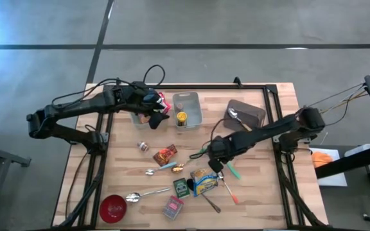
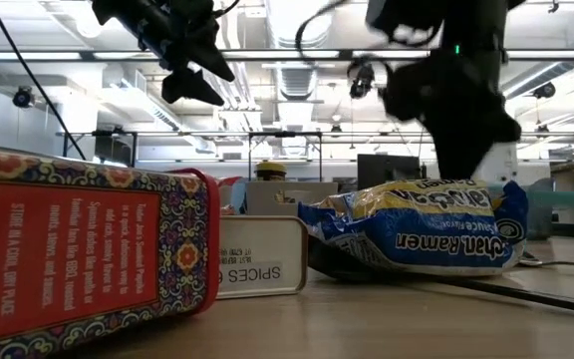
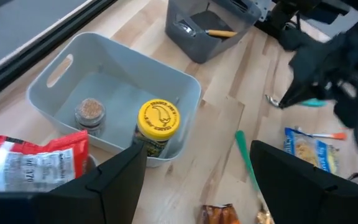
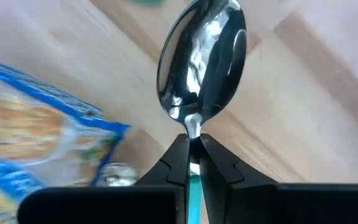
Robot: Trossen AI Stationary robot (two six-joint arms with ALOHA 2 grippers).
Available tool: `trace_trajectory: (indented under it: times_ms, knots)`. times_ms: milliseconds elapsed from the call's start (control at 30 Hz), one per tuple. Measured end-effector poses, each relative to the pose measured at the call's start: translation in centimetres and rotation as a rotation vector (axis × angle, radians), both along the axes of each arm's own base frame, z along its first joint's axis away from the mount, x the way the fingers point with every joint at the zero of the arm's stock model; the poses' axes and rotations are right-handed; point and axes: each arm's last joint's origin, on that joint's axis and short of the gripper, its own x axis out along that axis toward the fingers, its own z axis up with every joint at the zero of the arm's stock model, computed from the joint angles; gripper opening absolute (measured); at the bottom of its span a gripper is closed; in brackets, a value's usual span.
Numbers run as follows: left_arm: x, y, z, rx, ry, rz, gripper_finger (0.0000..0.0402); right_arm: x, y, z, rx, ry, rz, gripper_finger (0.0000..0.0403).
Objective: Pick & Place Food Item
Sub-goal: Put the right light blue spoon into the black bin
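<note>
My right gripper [image 4: 193,155] hangs over the table's middle [image 1: 218,165], shut on a metal spoon [image 4: 201,59] with a teal handle. Just nearside of it lies a blue and yellow ramen pack [image 1: 204,181], flat on the wood. My left gripper [image 3: 197,180] stands open and empty above the far left of the table [image 1: 154,110]. It is beside a light grey bin [image 3: 114,74] that holds a yellow-lidded jar [image 3: 158,119] and a small spice jar [image 3: 90,112]. A red and white bag [image 3: 33,163] sits under the left gripper. My right gripper pinches the spoon's thin neck [image 4: 193,129], just below the bowl, between its two fingertips. The fingers slant steeply down and cross the spoon, which is roughly level. The bowl sticks out on one side of the fingertips, and the teal handle [image 4: 194,186] on the other. The spoon looks clear of the table.
A dark grey bin [image 1: 245,114] with cutlery stands at the far right. Small food packs, tins [image 1: 182,187], spoons [image 1: 145,194] and a red bowl [image 1: 113,208] are scattered over the table's near half. A red box [image 2: 78,261] lies close to the low camera.
</note>
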Motion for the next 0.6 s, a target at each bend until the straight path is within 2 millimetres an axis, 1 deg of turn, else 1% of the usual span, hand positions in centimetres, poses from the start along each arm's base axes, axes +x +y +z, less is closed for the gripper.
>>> trace_trajectory:
  times_ms: [167, 333, 467, 600]
  knots:
    - [0.2, -0.3, 0.2, -0.057, -0.038, -0.035, 0.0291, -2.0, -2.1, 4.1, -0.081, -0.110, -0.072, 0.0010]
    - [0.8, -1.1, 0.9, -0.103, -0.122, -0.087, 0.0291, -5.1, -5.4, 7.9, -0.237, -0.135, -0.150, 0.0010]
    - [1.1, -1.7, 1.2, -0.103, -0.152, -0.108, 0.0291, -7.0, -8.9, 9.6, -0.311, -0.112, -0.158, 0.0010]
    - [1.2, -2.1, 1.2, -0.104, -0.153, -0.125, 0.0291, -8.2, -12.7, 9.9, -0.367, -0.083, -0.156, 0.0010]
